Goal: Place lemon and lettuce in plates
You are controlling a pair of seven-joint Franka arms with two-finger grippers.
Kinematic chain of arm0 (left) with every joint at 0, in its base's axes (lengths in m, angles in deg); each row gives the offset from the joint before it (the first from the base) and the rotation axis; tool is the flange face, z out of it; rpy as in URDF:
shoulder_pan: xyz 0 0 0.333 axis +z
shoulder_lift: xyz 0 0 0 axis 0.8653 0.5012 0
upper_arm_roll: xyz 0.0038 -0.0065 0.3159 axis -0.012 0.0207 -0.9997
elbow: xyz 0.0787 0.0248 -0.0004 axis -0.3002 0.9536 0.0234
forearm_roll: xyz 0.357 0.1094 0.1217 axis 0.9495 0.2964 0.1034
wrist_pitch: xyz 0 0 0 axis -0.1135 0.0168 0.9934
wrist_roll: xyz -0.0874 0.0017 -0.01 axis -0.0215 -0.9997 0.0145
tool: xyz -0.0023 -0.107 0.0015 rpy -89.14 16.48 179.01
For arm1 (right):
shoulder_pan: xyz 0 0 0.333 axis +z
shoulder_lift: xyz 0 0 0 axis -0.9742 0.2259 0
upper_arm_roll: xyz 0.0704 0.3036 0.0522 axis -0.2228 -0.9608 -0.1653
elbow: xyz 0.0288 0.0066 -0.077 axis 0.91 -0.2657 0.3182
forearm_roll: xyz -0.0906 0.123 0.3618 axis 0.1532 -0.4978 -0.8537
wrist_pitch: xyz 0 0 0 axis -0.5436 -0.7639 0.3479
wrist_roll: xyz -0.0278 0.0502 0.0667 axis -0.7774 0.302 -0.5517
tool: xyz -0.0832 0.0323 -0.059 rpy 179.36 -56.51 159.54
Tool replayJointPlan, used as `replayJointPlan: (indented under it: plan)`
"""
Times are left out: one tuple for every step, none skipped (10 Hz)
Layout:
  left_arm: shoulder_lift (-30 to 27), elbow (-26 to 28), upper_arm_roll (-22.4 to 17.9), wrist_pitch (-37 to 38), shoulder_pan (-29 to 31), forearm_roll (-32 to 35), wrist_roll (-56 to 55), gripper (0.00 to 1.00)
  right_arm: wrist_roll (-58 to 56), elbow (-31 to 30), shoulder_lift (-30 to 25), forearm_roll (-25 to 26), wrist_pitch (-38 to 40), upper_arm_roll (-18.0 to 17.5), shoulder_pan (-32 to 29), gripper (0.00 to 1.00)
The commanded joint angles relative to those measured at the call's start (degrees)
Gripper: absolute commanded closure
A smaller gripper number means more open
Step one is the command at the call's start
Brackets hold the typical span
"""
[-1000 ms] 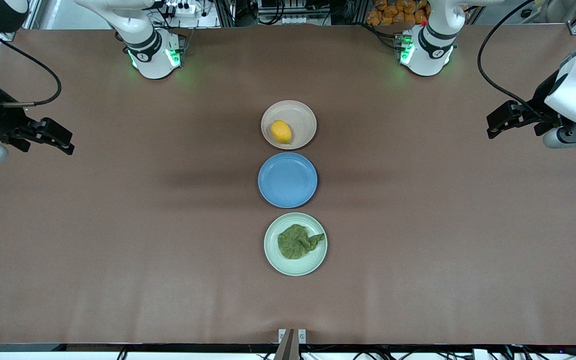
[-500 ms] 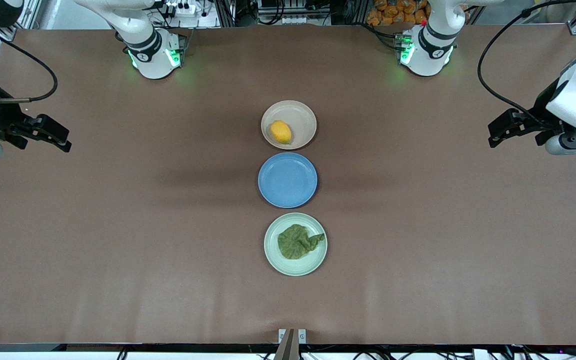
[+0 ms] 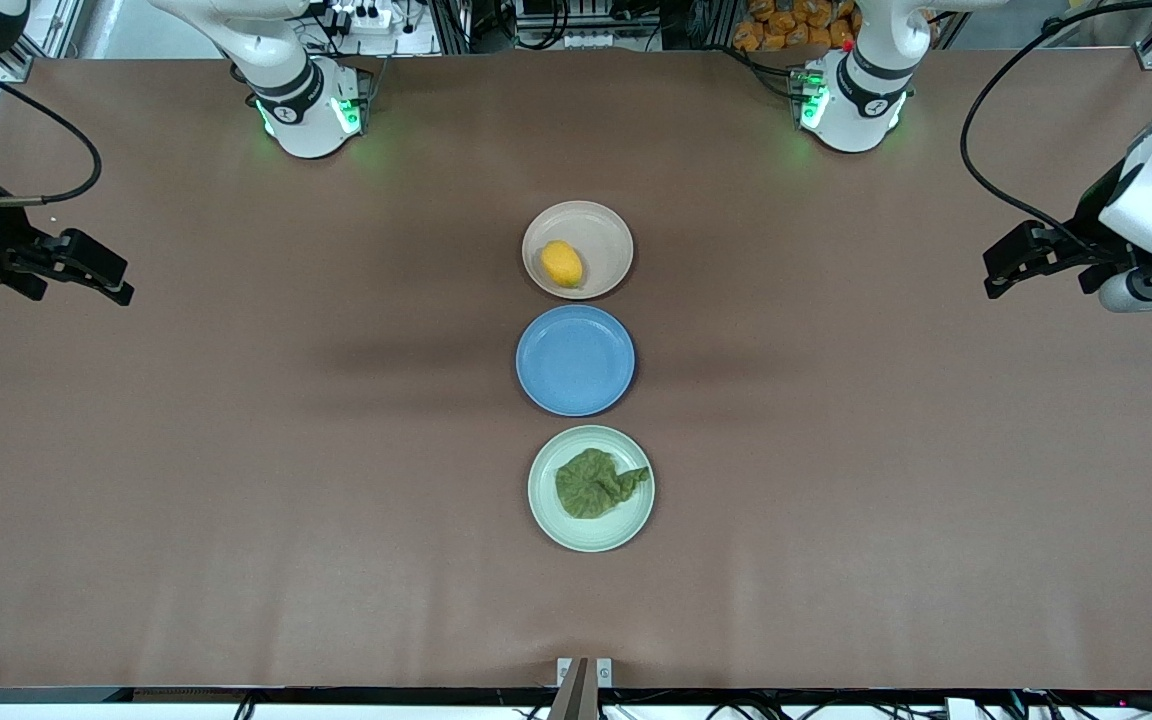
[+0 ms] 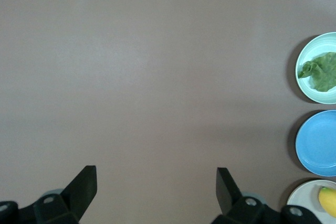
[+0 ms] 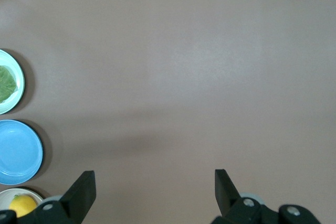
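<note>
The yellow-orange lemon (image 3: pixel 562 263) lies in the beige-pink plate (image 3: pixel 608 228), the plate farthest from the front camera. The dark green lettuce (image 3: pixel 596 483) lies in the mint green plate (image 3: pixel 548 510), the nearest one. My left gripper (image 3: pixel 994 272) hangs open and empty over bare table at the left arm's end. My right gripper (image 3: pixel 120 282) hangs open and empty at the right arm's end. The left wrist view shows its open gripper (image 4: pixel 156 170) with the lettuce (image 4: pixel 320 71) and lemon (image 4: pixel 328 200) far off. The right wrist view shows its open gripper (image 5: pixel 154 172) likewise.
An empty blue plate (image 3: pixel 576 360) sits between the two task plates, the three in a row down the middle of the brown table (image 3: pixel 236 450). Black cables trail from both wrists.
Both grippers have drifted slightly outward, each toward its own end of the table, still open. Lemon, lettuce and plates have not moved.
</note>
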Motion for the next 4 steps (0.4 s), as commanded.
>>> replayJointPlan:
  plan:
    - [-0.9, 0.8, 0.1, -0.5, 0.1, 1.4, 1.1, 0.0, -1.1, -1.1, -1.2, -1.2, -0.5, 1.8, 1.0, 0.0]
    - [-0.9, 0.8, 0.1, -0.5, 0.1, 1.4, 1.1, 0.0, -1.1, -1.1, -1.1, -1.2, -0.5, 5.1, 4.1, 0.0]
    - [-0.9, 0.8, 0.1, -0.5, 0.2, 1.3, 1.3, 0.0, -1.1, -1.1, -1.2, -1.2, -0.6, 6.3, 5.4, 0.0]
    - [-0.9, 0.8, 0.2, -0.5, 0.7, 1.3, 1.3, 0.0, -1.2, -1.1, -1.2, -1.2, -0.6, 6.3, 5.3, 0.0]
